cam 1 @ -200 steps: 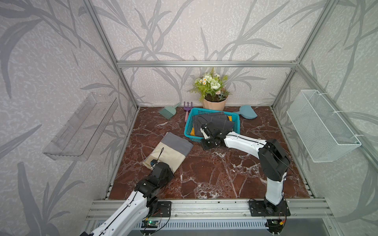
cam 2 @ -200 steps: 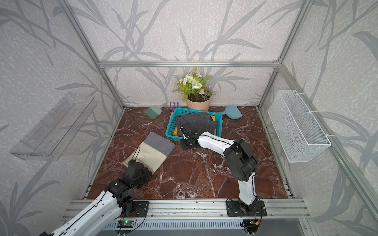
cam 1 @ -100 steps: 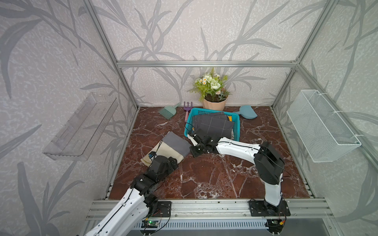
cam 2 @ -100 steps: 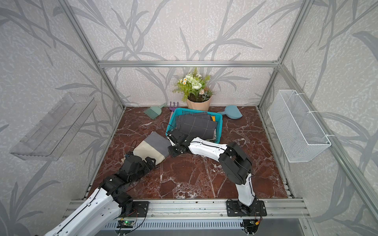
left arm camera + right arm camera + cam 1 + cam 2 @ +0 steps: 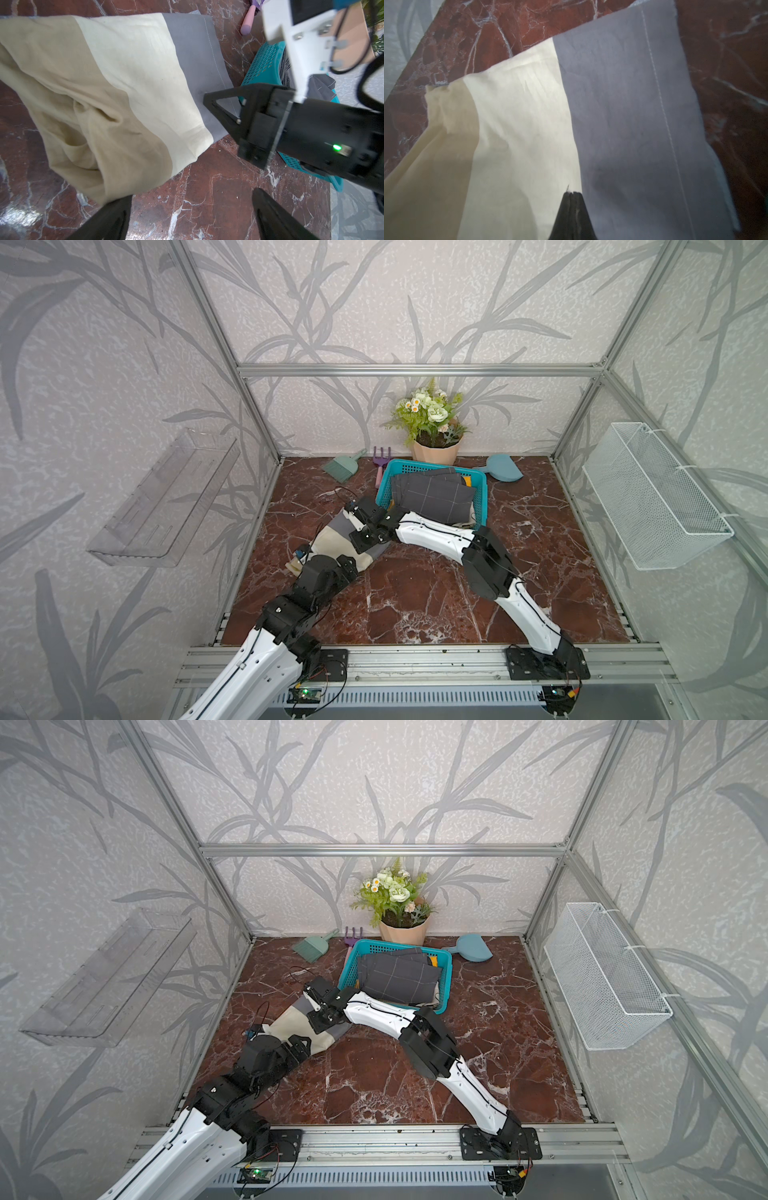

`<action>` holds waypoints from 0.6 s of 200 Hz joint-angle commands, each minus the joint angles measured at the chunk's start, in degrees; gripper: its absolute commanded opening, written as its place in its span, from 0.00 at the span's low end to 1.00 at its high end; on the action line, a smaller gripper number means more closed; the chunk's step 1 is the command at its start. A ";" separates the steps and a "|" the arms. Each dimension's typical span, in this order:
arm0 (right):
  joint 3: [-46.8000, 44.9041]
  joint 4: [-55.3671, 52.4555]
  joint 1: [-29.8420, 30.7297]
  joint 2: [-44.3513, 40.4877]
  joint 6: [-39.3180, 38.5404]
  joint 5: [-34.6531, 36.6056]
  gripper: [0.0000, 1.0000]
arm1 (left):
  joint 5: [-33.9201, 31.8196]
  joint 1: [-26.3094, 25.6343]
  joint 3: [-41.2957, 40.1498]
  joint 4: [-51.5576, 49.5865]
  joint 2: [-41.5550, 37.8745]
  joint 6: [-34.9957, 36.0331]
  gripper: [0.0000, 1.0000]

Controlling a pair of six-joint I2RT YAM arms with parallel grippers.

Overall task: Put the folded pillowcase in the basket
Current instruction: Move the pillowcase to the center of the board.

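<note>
Folded pillowcase (image 5: 330,540), cream with a grey band, lying on the red marble bench (image 5: 415,593) just outside the teal basket (image 5: 481,493), at the corner nearest the left arm; the basket holds a dark checked cloth (image 5: 432,497). Right pincer (image 5: 571,194) closed, tips above the pillowcase where cream meets grey; no cloth is pinched. Left pincer (image 5: 192,194) wide and empty, beside the rumpled cream end
</note>
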 commanded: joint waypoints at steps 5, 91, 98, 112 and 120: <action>4.87 -11.73 0.32 3.66 -0.86 -0.55 0.00 | -2.69 -0.09 2.94 -0.67 0.19 1.03 0.92; -33.51 -4.74 1.51 -20.87 9.49 1.32 0.00 | -10.67 0.41 7.70 6.71 9.06 5.39 0.92; -37.39 -3.73 1.82 -23.60 11.19 1.29 0.00 | -10.44 0.62 7.83 7.69 10.39 5.58 0.92; -44.77 -2.06 2.35 -28.85 15.50 2.08 0.00 | -8.79 0.76 7.69 10.15 12.82 5.66 0.92; -49.07 -0.61 2.69 -31.82 18.33 1.90 0.01 | -7.29 0.76 7.33 11.33 14.00 5.52 0.92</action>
